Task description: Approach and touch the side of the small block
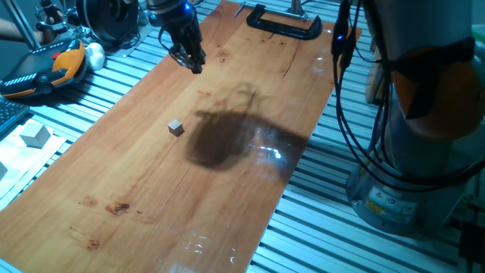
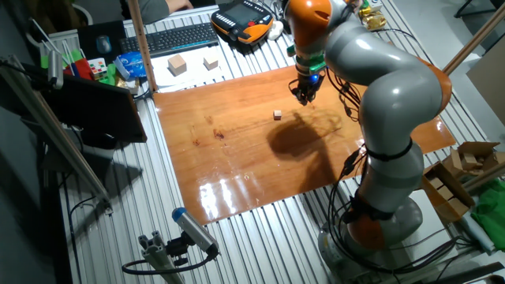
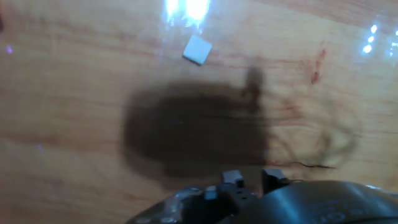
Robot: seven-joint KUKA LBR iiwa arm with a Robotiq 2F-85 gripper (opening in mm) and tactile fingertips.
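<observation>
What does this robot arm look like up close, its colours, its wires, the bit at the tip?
The arm has thick, rounded silver-grey segments with orange rings at the joints. Black cables loop down beside it toward the base. The gripper at the tip is small, dark and narrow, with a blue light above it.

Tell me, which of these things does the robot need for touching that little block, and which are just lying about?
Part of the job:
- small block, alone on the wooden board
- gripper, held above the board, away from the block

Just lying about:
- black clamp at the board's far end
- larger whitish cube off the board
- keyboard
- orange handheld controller
</observation>
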